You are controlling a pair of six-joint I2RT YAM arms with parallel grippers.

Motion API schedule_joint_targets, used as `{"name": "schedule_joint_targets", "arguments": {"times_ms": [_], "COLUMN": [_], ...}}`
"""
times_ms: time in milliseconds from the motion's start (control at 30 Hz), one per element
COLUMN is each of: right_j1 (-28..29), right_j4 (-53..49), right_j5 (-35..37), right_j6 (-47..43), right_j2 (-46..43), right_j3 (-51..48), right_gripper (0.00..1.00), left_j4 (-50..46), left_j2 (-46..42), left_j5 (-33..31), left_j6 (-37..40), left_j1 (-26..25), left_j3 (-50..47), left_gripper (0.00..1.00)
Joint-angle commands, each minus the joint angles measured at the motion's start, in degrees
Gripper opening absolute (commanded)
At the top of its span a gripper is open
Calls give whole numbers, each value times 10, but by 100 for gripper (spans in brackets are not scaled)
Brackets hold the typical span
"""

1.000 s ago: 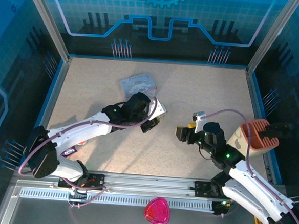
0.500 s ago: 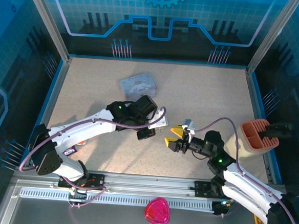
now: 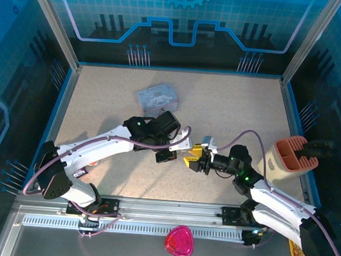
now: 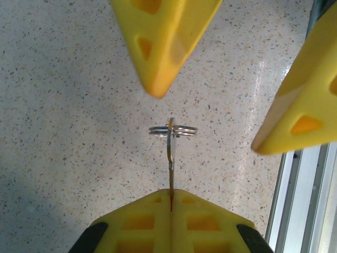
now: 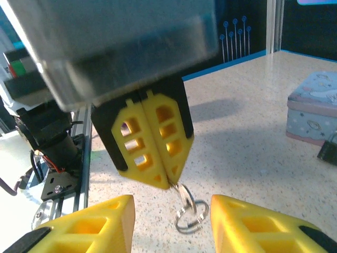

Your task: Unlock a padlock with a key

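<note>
The table (image 3: 242, 104) has a pale beige top speckled with dark flecks, framed by a blue rim. A flat grey tin (image 3: 158, 96) with an embossed lid lies directly on it. In the right wrist view a small dark padlock (image 5: 329, 152), cut off by the frame edge, rests on the surface just beside the tin's near wall. Well to the right of the tin, at the table's rim, sits a salmon-coloured ribbed holder (image 3: 291, 158).
</note>
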Motion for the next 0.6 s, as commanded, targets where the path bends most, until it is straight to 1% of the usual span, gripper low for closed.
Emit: {"name": "schedule_joint_targets", "arguments": {"times_ms": [0, 100, 267, 567], "right_j1": [13, 20, 27, 37], "right_j4": [1, 1, 2, 5], "right_j5": [-5, -2, 4, 14], "right_j6": [-25, -30, -32, -34], "right_j2": [10, 22, 36, 53], "right_j3": [18, 22, 26, 20], "right_gripper": [43, 41, 35, 31], "left_j4": [-11, -10, -5, -8], "left_j2": [-6, -8, -18, -26], "left_j5": [22, 25, 32, 31], "left_j6": [17, 17, 20, 23], "left_j1": [-4, -4, -4, -4], "left_j3": [2, 2, -12, -16], "left_gripper": [0, 0, 0, 0]}}
